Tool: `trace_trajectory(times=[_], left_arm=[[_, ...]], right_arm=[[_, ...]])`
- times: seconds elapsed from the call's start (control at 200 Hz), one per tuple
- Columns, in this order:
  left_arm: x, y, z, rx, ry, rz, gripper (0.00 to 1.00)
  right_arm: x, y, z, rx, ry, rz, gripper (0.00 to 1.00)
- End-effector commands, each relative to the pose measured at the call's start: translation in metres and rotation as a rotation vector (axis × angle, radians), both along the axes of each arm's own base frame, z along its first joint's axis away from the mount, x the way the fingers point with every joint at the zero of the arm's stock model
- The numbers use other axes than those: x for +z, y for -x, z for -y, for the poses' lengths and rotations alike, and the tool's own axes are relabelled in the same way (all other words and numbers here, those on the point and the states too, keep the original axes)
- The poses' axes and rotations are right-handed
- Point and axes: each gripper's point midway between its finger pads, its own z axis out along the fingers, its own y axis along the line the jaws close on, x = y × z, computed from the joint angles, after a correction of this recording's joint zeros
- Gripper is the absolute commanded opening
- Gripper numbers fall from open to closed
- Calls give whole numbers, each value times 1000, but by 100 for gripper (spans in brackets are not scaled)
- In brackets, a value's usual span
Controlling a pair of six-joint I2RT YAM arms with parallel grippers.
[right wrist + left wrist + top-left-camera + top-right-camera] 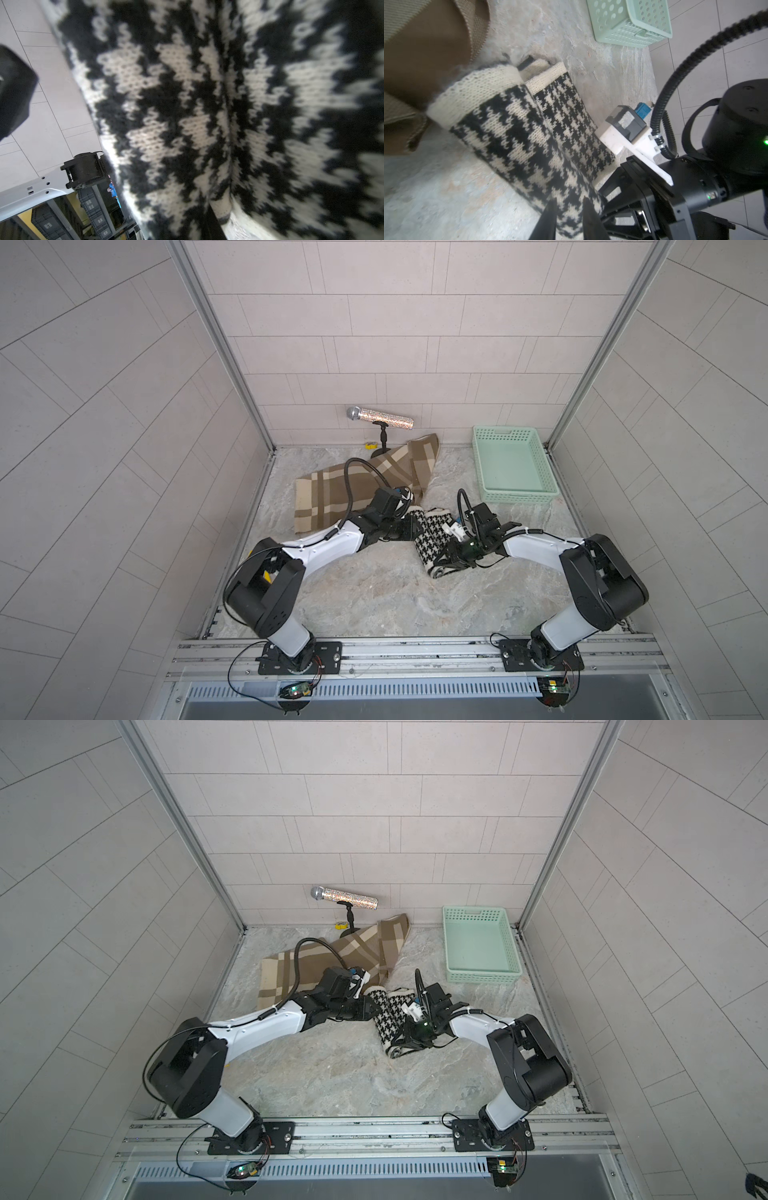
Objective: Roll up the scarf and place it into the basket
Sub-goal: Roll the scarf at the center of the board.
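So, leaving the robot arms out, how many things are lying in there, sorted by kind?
Fabric pieces: 2, the black-and-white scarf and the brown plaid cloth
Baskets: 1, the mint-green basket
Microphones: 1, the glittery microphone on a stand
Yellow objects: 2, the small yellow object, too small to identify, and another partly hidden behind the left arm
Total: 6

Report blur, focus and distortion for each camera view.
Right wrist view: the scarf fills the frame, too close, soft toward the edges. Left wrist view: its knit sharp mid-frame, the table nearest the lens blurred. Both top views: sharp, evenly lit, the basket holes crisp, wall tile lines bowed at the sides.
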Motion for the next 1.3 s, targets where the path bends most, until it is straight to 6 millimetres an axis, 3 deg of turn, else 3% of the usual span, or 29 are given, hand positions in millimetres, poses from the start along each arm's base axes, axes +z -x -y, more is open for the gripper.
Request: trace_trajectory(times=[0.0, 0.25, 0.355, 0.545, 0.766, 0.781, 0.801, 0.821, 1.096, 1.291], left_arm=[[-4, -12, 19, -39, 26, 20, 23], [-28, -31, 40, -41, 26, -39, 21], [-37, -32, 42, -32, 13, -73, 21], [-55, -31, 42, -25, -15, -122, 21], [-62, -30, 49, -34, 1, -162, 21], [-62, -30, 49, -35, 2, -165, 21], [-63, -30, 49, -35, 1, -169, 21], [-64, -30, 50, -36, 1, -172, 21], [-75, -29, 55, -47, 6, -214, 21], [-83, -29, 61, -58, 20, -249, 23]], right_arm=[[-10, 4, 10, -9, 43, -21, 26], [-8, 4, 44, -14, 264, 40, 37], [4, 3, 66, -42, 399, 112, 47], [38, 2, 89, -34, 691, 358, 59], [74, 5, 68, 80, 933, 686, 74], [74, 6, 66, 88, 941, 697, 79], [75, 7, 61, 104, 947, 713, 96], [74, 8, 58, 115, 956, 725, 100], [59, 8, 19, 292, 1096, 857, 99], [31, -3, 17, 362, 1236, 858, 96]])
